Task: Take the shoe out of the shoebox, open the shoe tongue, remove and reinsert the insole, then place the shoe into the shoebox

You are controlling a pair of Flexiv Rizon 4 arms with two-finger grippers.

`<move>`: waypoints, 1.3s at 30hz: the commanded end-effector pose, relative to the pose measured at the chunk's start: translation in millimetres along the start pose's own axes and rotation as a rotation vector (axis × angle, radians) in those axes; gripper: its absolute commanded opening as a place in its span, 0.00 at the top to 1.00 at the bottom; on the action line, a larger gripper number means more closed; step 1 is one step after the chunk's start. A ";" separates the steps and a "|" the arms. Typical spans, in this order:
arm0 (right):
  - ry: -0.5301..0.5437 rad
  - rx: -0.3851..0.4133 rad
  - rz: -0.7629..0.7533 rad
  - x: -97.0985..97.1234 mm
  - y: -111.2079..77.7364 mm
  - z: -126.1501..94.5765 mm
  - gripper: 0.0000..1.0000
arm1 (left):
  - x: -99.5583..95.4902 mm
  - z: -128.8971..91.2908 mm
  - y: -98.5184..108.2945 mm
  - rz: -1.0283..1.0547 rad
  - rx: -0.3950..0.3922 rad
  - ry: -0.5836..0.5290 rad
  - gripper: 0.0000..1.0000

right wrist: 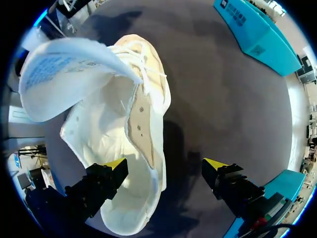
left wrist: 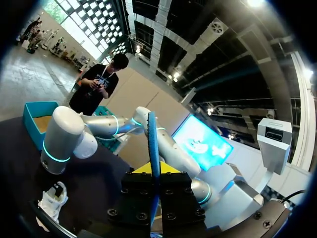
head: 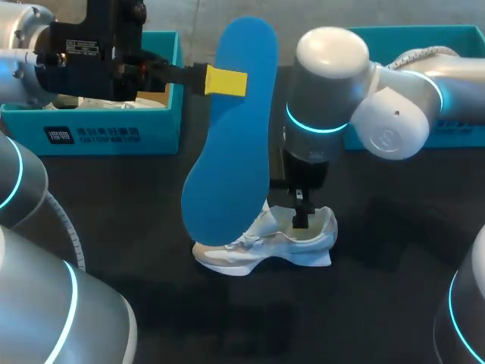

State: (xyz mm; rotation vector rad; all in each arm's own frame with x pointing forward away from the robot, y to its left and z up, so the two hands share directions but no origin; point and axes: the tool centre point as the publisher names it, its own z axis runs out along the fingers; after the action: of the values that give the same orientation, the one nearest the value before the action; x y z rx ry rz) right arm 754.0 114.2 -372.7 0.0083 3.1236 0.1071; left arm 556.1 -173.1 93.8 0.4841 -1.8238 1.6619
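Your left arm [head: 83,45] comes in level, up and left of the shoe [head: 265,244], in front of the shoebox [head: 91,130]. The left gripper [head: 226,81] is clamped on the blue insole [head: 231,136]. The insole hangs on edge, wide end down by the shoe's toe. The shoe sits upright on the table [head: 379,250], out of the box. Your right arm [head: 394,106] points straight down over the shoe's opening. The right gripper [right wrist: 166,169] has its fingers apart, one inside the opening, one outside, gripping nothing.

Before me lies a dark, matte table [head: 383,246], its black top running flat on every side.
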 end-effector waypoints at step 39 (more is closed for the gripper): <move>0.002 0.070 0.152 2.2 -2.9 -26.8 1.00 | -0.2 0.3 0.3 0.000 -0.001 0.000 1.00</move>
State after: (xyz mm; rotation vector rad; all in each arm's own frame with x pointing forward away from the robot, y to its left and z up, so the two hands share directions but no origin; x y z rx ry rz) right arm 753.5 111.3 -357.7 0.2401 3.1289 0.0070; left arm 556.1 -173.1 93.8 0.4841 -1.8238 1.6619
